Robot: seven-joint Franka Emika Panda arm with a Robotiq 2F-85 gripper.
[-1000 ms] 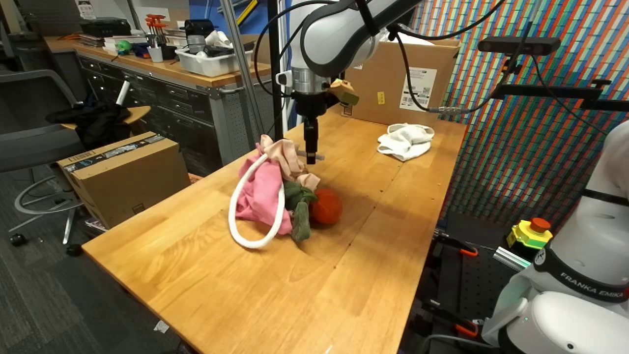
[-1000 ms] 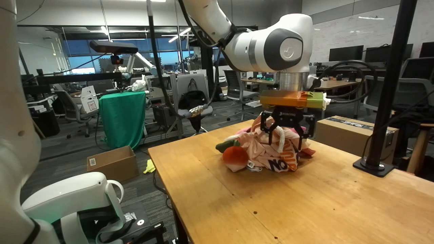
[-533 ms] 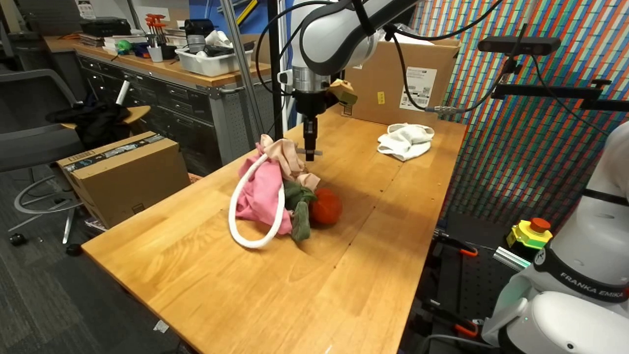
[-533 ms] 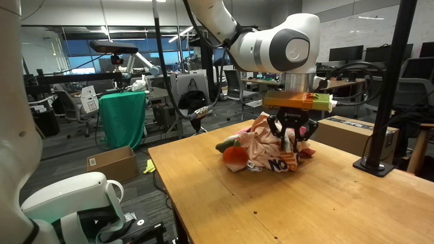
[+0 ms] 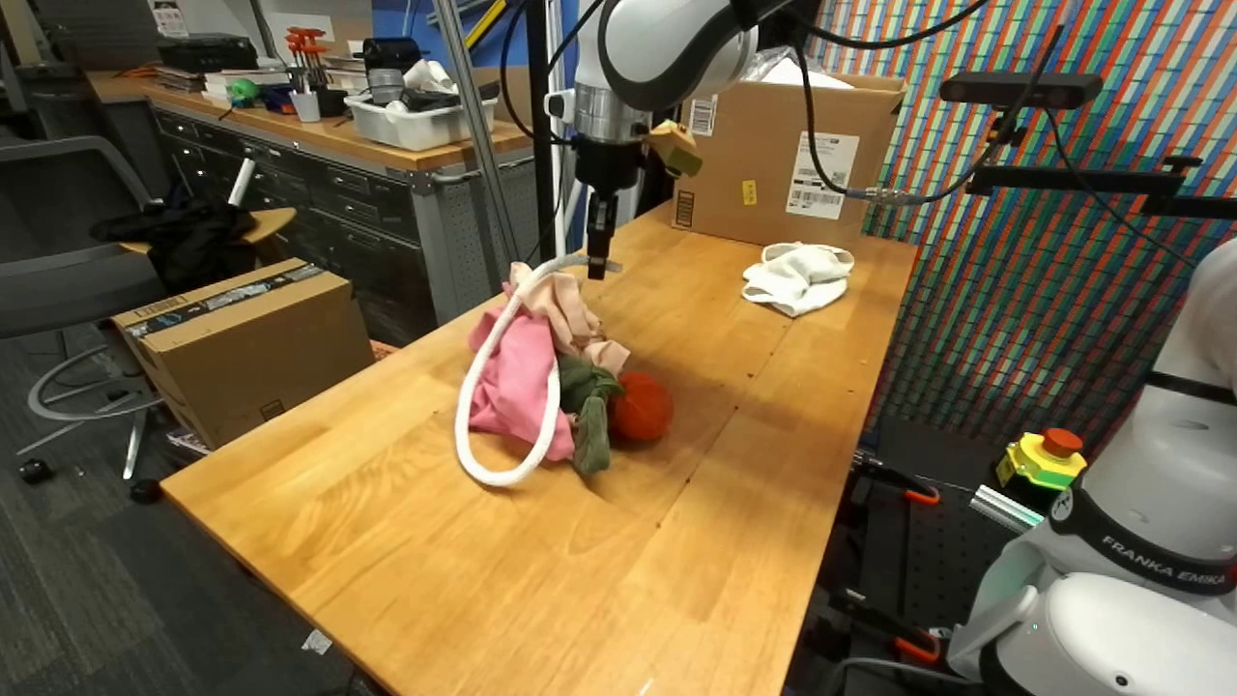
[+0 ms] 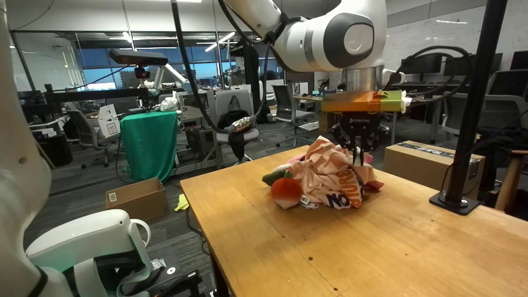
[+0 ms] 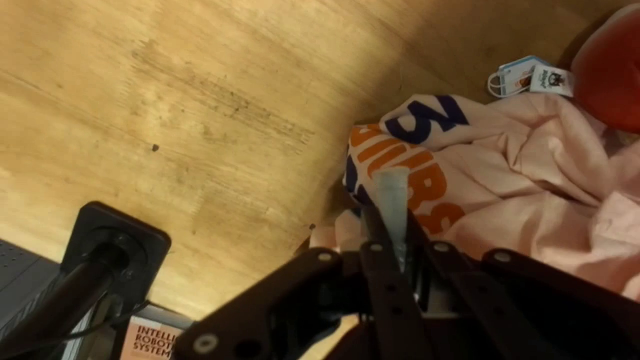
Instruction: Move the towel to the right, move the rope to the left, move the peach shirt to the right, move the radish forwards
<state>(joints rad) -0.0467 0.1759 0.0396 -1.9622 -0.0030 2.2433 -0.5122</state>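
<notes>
My gripper (image 5: pixel 597 272) is shut on the white rope (image 5: pixel 470 387) and hangs just above the cloth heap. From the fingers the rope arches over the heap and loops down onto the table. A pale stub of rope (image 7: pixel 392 192) sticks out between the fingertips in the wrist view. The crumpled peach shirt (image 6: pixel 319 177), with orange and dark lettering, lies below the gripper. Against it rests the red radish (image 6: pixel 285 192), its green leafy top (image 5: pixel 591 416) flopped to one side. In an exterior view the white towel (image 5: pixel 797 280) lies apart, before a large carton.
A bright pink cloth (image 5: pixel 512 377) lies in the same heap. The large carton (image 5: pixel 773 164) stands at the table's far end. A black post (image 6: pixel 470 107) is bolted to the wooden table (image 6: pixel 268 247) beyond the heap.
The jaws have come together on the rope. My gripper has then risen, drawing the rope's upper part up off the peach shirt. Towel, shirt and radish have stayed put.
</notes>
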